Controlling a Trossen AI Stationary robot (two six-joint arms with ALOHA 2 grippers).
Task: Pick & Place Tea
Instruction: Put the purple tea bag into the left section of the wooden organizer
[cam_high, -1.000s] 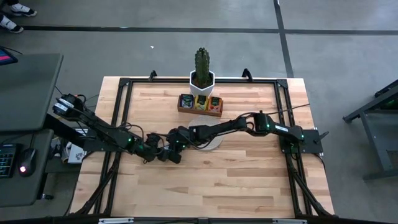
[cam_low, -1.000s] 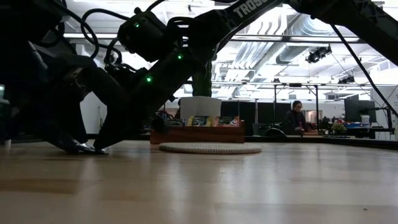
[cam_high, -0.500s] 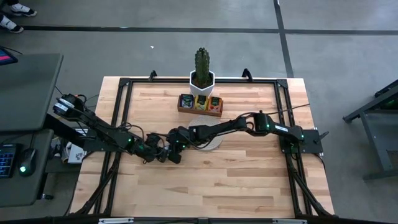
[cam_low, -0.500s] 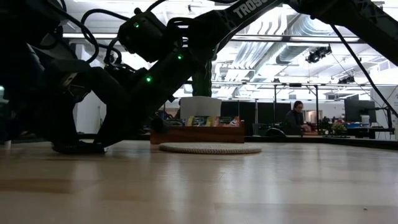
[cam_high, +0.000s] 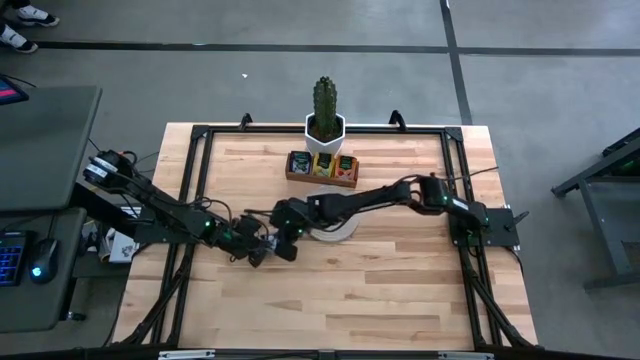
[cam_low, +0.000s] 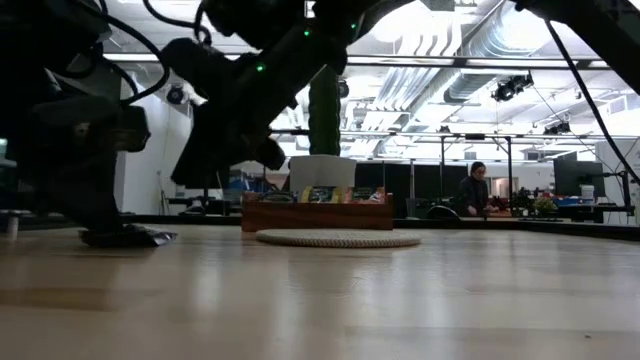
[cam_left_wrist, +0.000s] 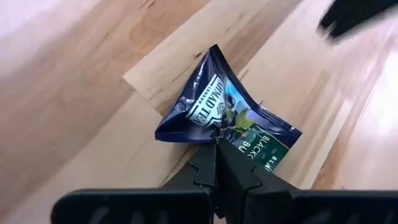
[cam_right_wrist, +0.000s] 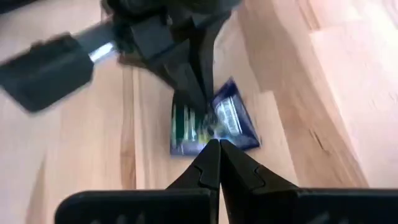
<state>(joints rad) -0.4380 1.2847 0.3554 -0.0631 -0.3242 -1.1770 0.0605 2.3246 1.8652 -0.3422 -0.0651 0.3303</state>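
The left wrist view gives what no other view does: a dark blue tea sachet (cam_left_wrist: 227, 118) with white and green print, pinched at one edge between the left gripper (cam_left_wrist: 216, 144)'s closed fingers. The packet is buckled, one corner pointing away from the gripper and lifted into a peak, its wider printed end spread flat on the wooden worktop (cam_left_wrist: 74, 93); its long axis runs crosswise to the fingers.

From overhead the sachet is too small to make out under the left gripper (cam_high: 262, 252), which sits low on the worktop (cam_high: 380, 290), left of centre. The right gripper (cam_high: 288, 240) hangs just beside it, over the bare worktop left of the round woven mat (cam_high: 335, 230).

The right wrist view looks down past its own fingers (cam_right_wrist: 208, 163) (pressed together, holding nothing) at the same blue sachet (cam_right_wrist: 214, 127), with the left arm's fingers on it.

The low view shows the sachet (cam_low: 130, 237) as a dark flat shape lying on the worktop, far left. Behind the mat (cam_low: 338, 238) stands the wooden tray (cam_low: 318, 215) holding more tea packets, then a white pot with a cactus (cam_low: 323, 110). A person (cam_low: 470, 190) sits in the room beyond.
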